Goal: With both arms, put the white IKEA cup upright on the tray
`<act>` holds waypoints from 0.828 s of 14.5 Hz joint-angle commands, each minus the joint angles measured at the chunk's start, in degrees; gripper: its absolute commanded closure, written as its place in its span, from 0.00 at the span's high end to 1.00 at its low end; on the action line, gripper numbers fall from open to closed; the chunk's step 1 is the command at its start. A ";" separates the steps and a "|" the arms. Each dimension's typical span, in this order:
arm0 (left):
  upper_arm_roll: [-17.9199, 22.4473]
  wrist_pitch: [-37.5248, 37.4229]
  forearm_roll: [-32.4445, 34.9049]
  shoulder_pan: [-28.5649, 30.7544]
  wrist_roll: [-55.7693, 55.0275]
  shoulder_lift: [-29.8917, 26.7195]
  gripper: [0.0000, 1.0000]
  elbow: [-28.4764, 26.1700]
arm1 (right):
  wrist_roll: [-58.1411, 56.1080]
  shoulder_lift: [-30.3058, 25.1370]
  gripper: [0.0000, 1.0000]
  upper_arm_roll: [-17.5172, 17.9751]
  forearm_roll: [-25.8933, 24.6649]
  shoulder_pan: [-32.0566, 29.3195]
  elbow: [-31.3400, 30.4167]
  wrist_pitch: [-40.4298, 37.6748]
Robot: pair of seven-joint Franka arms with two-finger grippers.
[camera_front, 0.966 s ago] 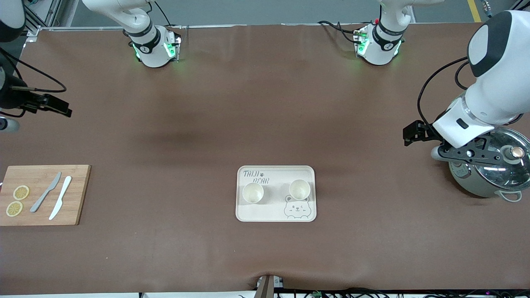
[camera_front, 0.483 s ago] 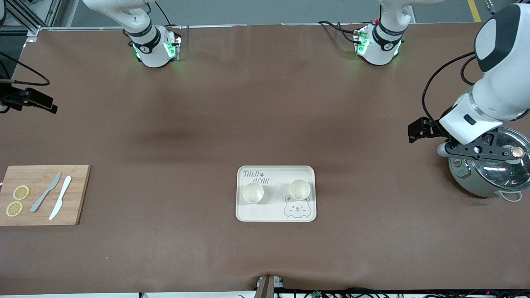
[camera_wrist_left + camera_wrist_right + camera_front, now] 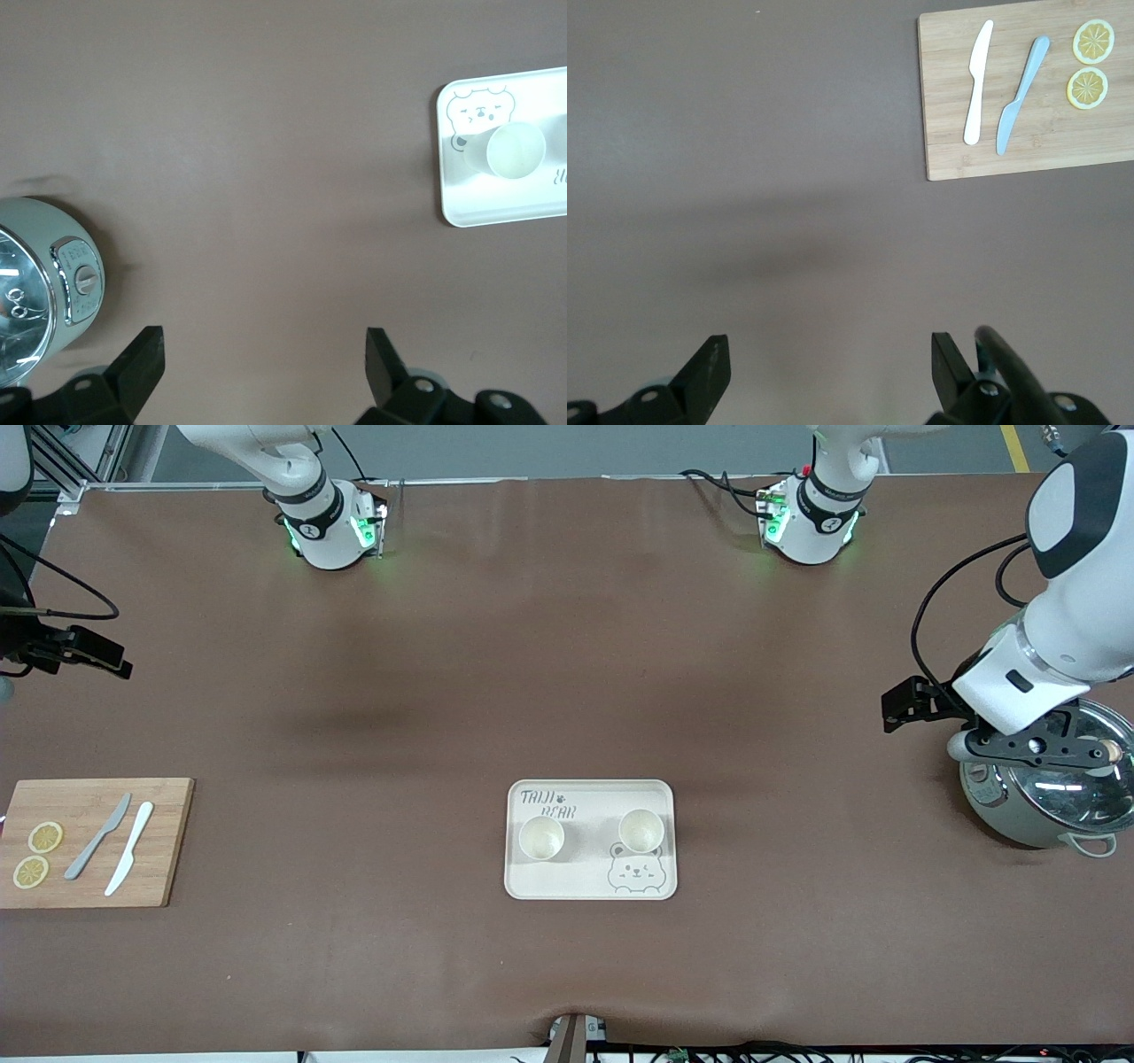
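Over the last second both arms have drawn back toward the table's two ends. The left tool (image 3: pixel 263 367) has lifted slightly away from the middle and now hangs over the lidded steel pot (image 3: pixel 1050 793) at the left arm's end. The right tool (image 3: pixel 824 372) has slipped almost out of the front view at the right arm's end, above bare table near the wooden cutting board (image 3: pixel 93 841). Each tool's two fingers stand wide apart and hold nothing.

That retreat suggests the placing is finished and the arms are clearing away.

The cream tray (image 3: pixel 589 881) sits near the middle of the table, toward the edge closest to the front camera. Two white cups stand on it, mouths up. One cup (image 3: pixel 541 838) is below the "TAIJI BEAR" lettering; the second cup (image 3: pixel 641 830) is just above the bear drawing. They stand side by side, apart from each other, and both appear empty.

The board carries two knives (image 3: pixel 115 846) and two lemon slices (image 3: pixel 37 854).
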 commanded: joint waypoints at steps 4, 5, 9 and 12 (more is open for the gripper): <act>-0.15 1.32 -0.81 4.52 0.47 1.07 1.00 1.01 | -0.88 -1.21 1.00 0.75 -0.37 -0.59 -3.30 3.27; -0.15 1.49 -0.64 4.52 0.39 1.07 1.00 1.01 | -0.97 -1.21 1.00 0.75 -0.37 -0.94 -3.21 3.27; -0.15 2.28 -0.55 4.61 0.39 1.15 1.00 1.01 | -10.10 -0.51 1.00 0.75 -0.38 -4.97 -3.30 6.34; -0.15 4.39 -0.20 4.53 0.30 1.33 1.00 0.92 | -10.73 -0.25 1.00 0.75 -0.37 -5.42 -3.30 6.44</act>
